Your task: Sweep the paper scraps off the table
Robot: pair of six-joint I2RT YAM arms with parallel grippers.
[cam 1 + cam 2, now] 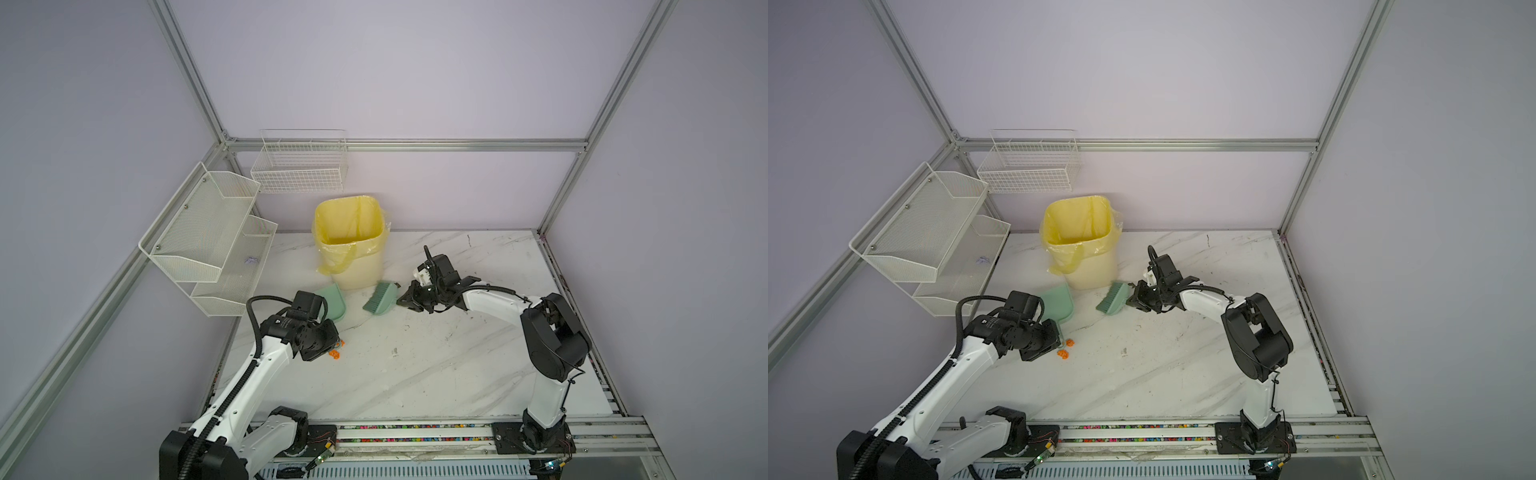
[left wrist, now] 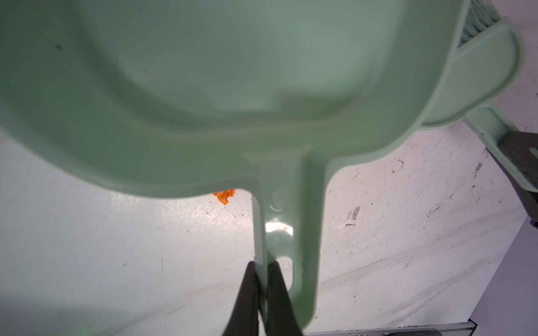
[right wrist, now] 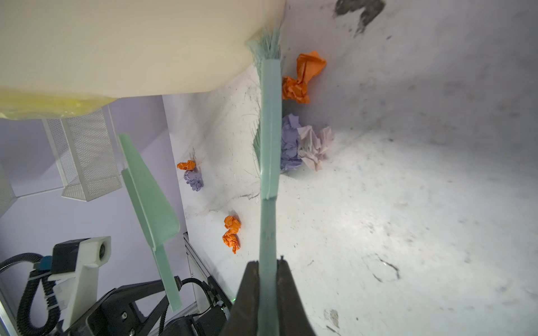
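- The left pincer is closed narrow on one side rail of the green dustpan handle. The pan is held tilted, left of centre, just near the yellow-lined bin.
- The right pincer is clamped on the handle of the green brush. The brush head lies right of the dustpan, and its bristles reach the bin's base.
- The paper scraps lie on the marbled surface. An orange, lilac and pale pink cluster sits just beside the brush head. An orange and lilac pair and two more orange bits lie farther left, towards the dustpan.
- In both top views only two orange bits show, just right of the left arm's wrist, which hides the left pincer. The cluster by the brush does not show there.
- The left wrist view shows one orange bit peeking from under the pan's rim.
- The white mesh shelves hang on the far left wall, with a lilac bit on the lower tier.
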